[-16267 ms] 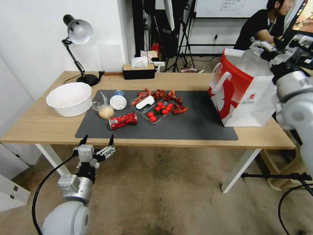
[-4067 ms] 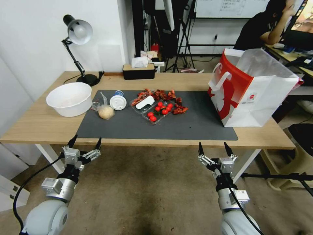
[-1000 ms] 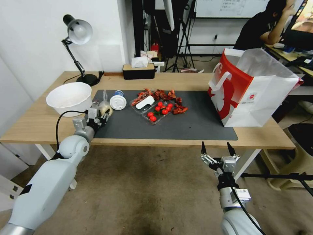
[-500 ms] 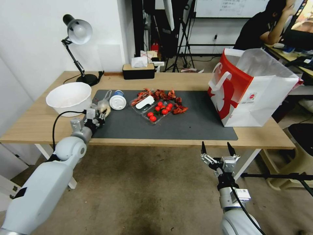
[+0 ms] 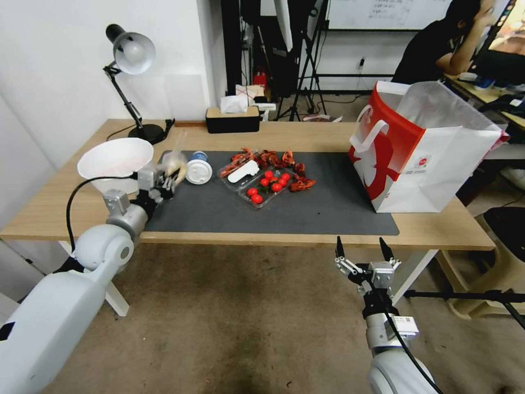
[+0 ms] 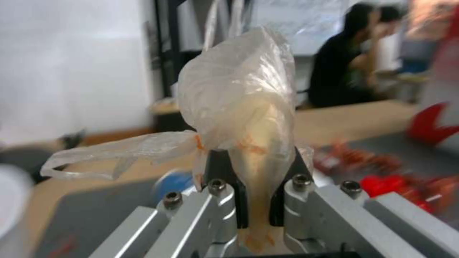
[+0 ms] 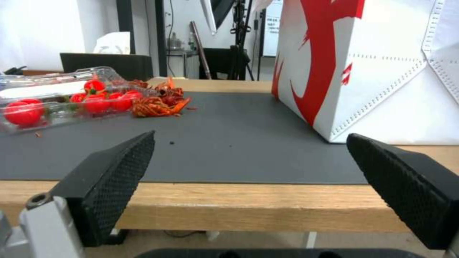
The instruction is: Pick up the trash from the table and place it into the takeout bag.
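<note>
The left gripper (image 5: 170,176) pinched the crinkly clear bag with its bun (image 6: 249,118) above the mat's left end. The right gripper (image 5: 361,253) hung wide open below the table's (image 5: 306,137) near edge.

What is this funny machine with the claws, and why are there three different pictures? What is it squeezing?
It is a robot with two arms, and each arm ends in a claw called a gripper. One picture comes from a camera on its head, looking down at the table. The other two come from little cameras on its wrists, so you see each claw up close.

The left gripper is above the table's left side, shut on a clear bag with a bun inside. The right gripper waits open, low in front of the table.

On the table's dark mat lie a white-lidded cup, a plastic tub of red tomatoes and red scraps. A white bowl stands on the left, and the big red and white bag for the rubbish on the right.
</note>
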You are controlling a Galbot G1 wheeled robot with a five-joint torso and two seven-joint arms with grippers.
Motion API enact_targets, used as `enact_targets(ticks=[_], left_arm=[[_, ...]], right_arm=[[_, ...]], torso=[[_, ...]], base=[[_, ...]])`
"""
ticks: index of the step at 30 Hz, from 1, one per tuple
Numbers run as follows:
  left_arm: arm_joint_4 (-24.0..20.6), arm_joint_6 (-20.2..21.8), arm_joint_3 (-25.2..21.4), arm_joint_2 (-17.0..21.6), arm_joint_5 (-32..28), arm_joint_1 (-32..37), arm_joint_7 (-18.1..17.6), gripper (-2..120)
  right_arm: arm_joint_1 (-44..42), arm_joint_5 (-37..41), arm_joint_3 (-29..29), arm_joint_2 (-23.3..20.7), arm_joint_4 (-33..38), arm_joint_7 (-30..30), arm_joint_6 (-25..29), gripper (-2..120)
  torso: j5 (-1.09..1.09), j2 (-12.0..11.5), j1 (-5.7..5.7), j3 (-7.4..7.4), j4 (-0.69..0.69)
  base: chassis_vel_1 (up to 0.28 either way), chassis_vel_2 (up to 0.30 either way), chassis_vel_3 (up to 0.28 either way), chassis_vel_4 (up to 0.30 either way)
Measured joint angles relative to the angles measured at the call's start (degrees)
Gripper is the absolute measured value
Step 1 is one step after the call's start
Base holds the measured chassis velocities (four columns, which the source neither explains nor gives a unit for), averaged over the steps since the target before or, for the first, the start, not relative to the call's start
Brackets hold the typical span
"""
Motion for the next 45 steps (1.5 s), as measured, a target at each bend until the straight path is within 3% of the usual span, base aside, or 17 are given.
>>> enact_targets(ticks=[2, 8, 10, 15, 21, 23, 25, 27, 34, 41, 43, 45], left_arm=[[-0.2, -2.0, 2.8, 0.4, -2.6, -3.4, 3.1, 6], [1.0, -4.0, 8.5, 0.5, -5.4, -9.3, 5.8, 6], [2.3, -4.5, 13.2, 0.0, -6.3, -14.0, 6.4, 6], [5.8, -4.7, 24.6, -3.0, -7.6, -26.2, 5.9, 5], [7.9, -4.5, 30.3, -6.1, -8.6, -33.1, 4.6, 5], [9.6, -4.2, 35.7, -8.8, -10.2, -38.9, 2.9, 5], [10.1, -4.2, 36.9, -9.3, -10.7, -40.4, 2.7, 5], [11.8, -4.1, 41.0, -10.9, -12.0, -45.6, 2.5, 5], [14.1, -3.8, 47.2, -14.2, -14.3, -52.8, 2.4, 5], [18.2, -3.8, 51.5, -21.0, -14.9, -57.4, 2.6, 5], [24.5, -3.9, 53.8, -28.2, -15.2, -60.7, 4.5, 5], [26.2, -4.0, 54.2, -29.6, -15.2, -61.3, 5.0, 5]], right_arm=[[0.0, -0.1, 0.0, 0.2, 0.0, 0.0, 0.0, 100], [-0.2, -0.2, 0.0, 0.3, 0.0, -0.1, 0.0, 100], [-0.4, -0.2, 0.2, 0.3, 0.0, -0.1, 0.0, 100], [-1.0, -0.3, 0.7, 0.4, 0.0, -0.1, 0.1, 100], [-1.3, -0.3, 1.0, 0.4, 0.1, -0.1, 0.1, 100], [-1.3, -0.3, 1.2, 0.5, 0.0, -0.1, 0.2, 100], [-1.3, -0.3, 1.2, 0.5, 0.0, -0.1, 0.2, 100], [-1.4, -0.3, 1.3, 0.6, 0.0, -0.1, 0.2, 100], [-1.4, -0.3, 1.5, 0.7, 0.1, -0.1, 0.2, 100], [-1.4, -0.3, 1.9, 0.6, 0.3, 0.0, 0.2, 100], [-1.6, -0.2, 2.3, 0.3, 0.4, 0.2, 0.3, 100], [-1.6, -0.2, 2.3, 0.3, 0.4, 0.2, 0.3, 100]], torso=[[0.00, 0.0, 0.00, 0.00, 0.00], [0.00, 0.0, 0.00, 0.00, 0.00], [0.01, 0.0, 0.00, 0.00, 0.01], [0.03, 0.0, 0.00, 0.01, -0.02], [0.02, 0.0, 0.01, 0.01, 0.01], [0.02, 0.0, 0.01, 0.01, -0.01], [0.01, 0.0, 0.01, 0.01, 0.00], [0.01, 0.0, 0.01, 0.01, 0.01], [0.01, 0.0, 0.00, 0.01, 0.01], [0.00, 0.0, 0.00, 0.01, -0.01], [0.01, 0.0, -0.01, 0.00, 0.00], [0.01, 0.0, 0.00, 0.00, 0.00]], base=[[0.000, 0.000, 0.000, 0.000], [0.000, 0.000, 0.000, 0.000], [0.000, 0.000, 0.000, 0.000], [0.000, 0.000, 0.000, 0.000], [0.000, 0.000, 0.000, 0.000], [0.000, 0.000, 0.000, 0.000], [0.000, 0.000, 0.000, 0.000], [0.000, 0.000, 0.000, 0.000], [0.000, 0.000, 0.000, 0.000], [0.000, 0.000, 0.000, 0.000], [0.000, 0.000, 0.000, 0.000], [0.000, 0.000, 0.000, 0.000]])
